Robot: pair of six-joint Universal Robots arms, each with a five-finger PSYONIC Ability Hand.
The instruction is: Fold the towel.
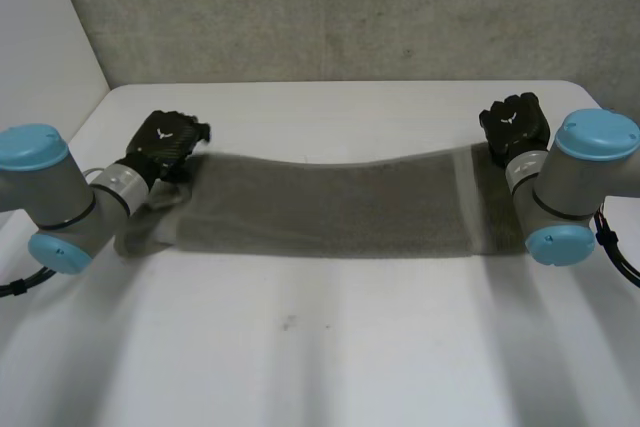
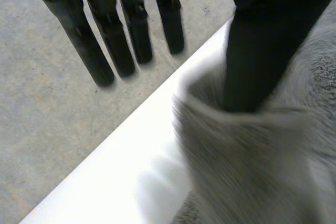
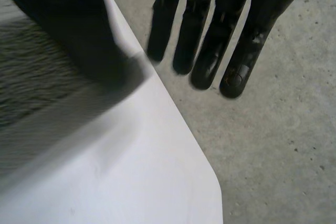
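Observation:
A grey towel (image 1: pixel 330 205) lies as a long strip across the white table (image 1: pixel 320 347), its far edge raised a little at both ends. My left hand (image 1: pixel 170 140) is at the towel's far left corner. In the left wrist view its fingers (image 2: pixel 105 45) are straight and clear of the cloth, while the thumb (image 2: pixel 262 51) rests against the towel's (image 2: pixel 247 171) raised edge. My right hand (image 1: pixel 514 125) is at the far right corner. Its fingers (image 3: pixel 210 35) are straight too, and its thumb (image 3: pixel 68 24) lies over the towel (image 3: pixel 31 82) corner.
A grey wall (image 1: pixel 350 7) stands behind the table's far edge. The table's rounded corner (image 3: pixel 210 182) and grey floor (image 3: pixel 278 150) lie beyond my right hand's fingertips. Bare white table stretches in front of the towel.

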